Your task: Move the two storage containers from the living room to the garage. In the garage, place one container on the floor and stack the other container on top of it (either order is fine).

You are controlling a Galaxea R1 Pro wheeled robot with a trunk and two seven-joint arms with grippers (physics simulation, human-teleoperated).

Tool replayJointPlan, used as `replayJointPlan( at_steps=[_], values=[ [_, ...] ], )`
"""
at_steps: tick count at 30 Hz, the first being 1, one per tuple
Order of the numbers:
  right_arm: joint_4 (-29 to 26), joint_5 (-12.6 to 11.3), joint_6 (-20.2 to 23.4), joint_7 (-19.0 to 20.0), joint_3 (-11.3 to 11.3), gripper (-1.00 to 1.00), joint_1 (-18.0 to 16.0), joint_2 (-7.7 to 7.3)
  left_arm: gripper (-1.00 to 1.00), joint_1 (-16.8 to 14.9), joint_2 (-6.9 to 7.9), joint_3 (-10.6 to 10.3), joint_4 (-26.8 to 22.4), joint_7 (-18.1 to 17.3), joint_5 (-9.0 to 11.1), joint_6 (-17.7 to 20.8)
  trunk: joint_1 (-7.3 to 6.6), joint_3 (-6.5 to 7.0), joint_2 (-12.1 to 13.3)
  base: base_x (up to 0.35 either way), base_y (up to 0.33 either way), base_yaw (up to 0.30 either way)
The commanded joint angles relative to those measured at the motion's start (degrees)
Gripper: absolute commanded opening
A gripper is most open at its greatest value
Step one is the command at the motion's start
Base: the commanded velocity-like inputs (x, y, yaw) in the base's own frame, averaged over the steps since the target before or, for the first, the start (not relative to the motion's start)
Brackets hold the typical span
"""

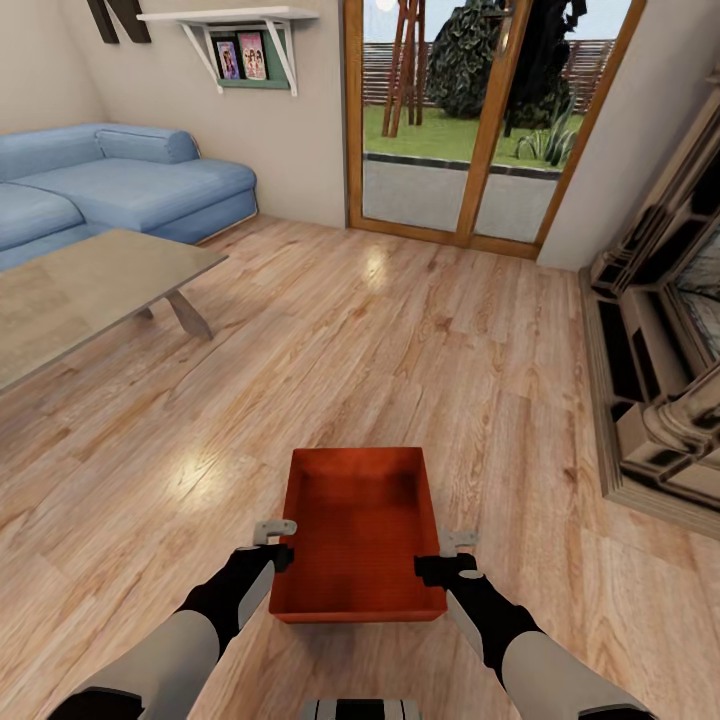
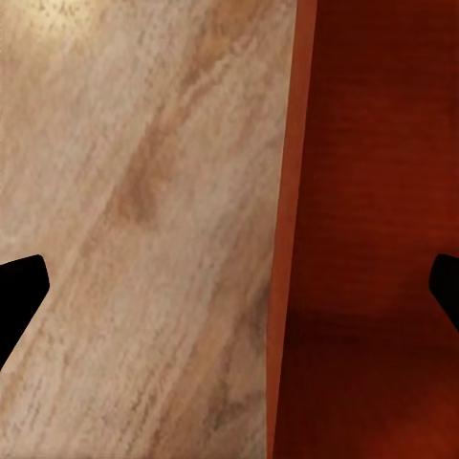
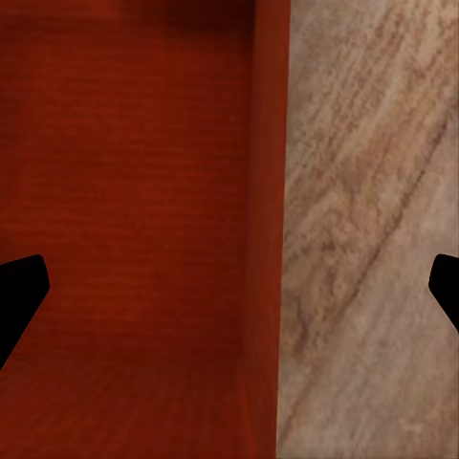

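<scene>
One orange-red open-topped storage container (image 1: 360, 520) sits low in front of me over the light wood plank floor (image 1: 400, 330) of the living room. My left gripper (image 1: 280, 545) is at its left wall and my right gripper (image 1: 450, 555) at its right wall. In the left wrist view the left gripper (image 2: 239, 277) is open, its dark fingertips (image 2: 19, 287) far apart astride the container (image 2: 373, 191) wall, one inside and one outside. The right gripper (image 3: 239, 282) is open in the same way over the container (image 3: 134, 191) wall. I cannot tell whether the bin rests on the planks.
A table (image 1: 90, 290) stands to the left, with a blue corner sofa (image 1: 120, 185) behind it. Wood-framed glass doors (image 1: 470, 120) are straight ahead. The stone fireplace (image 1: 660, 350) juts out along the right. Open plank floor lies between them.
</scene>
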Motion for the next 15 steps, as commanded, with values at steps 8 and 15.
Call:
replayJointPlan(
  at_steps=[8,15],
  values=[
    [-0.1,0.0,0.4,-0.4,0.4,1.0,0.0,-0.41,1.0,0.0,0.05,-0.5,-0.1,0.5,0.6,0.3,-0.01,-0.04,0.0,0.0,0.0,0.0],
    [-0.1,-0.1,0.4,-0.4,0.3,1.0,0.0,-0.94,1.0,0.0,-0.01,-0.5,-0.1,0.5,0.6,0.3,-0.01,-0.04,0.0,0.0,0.0,0.0]
  ],
)
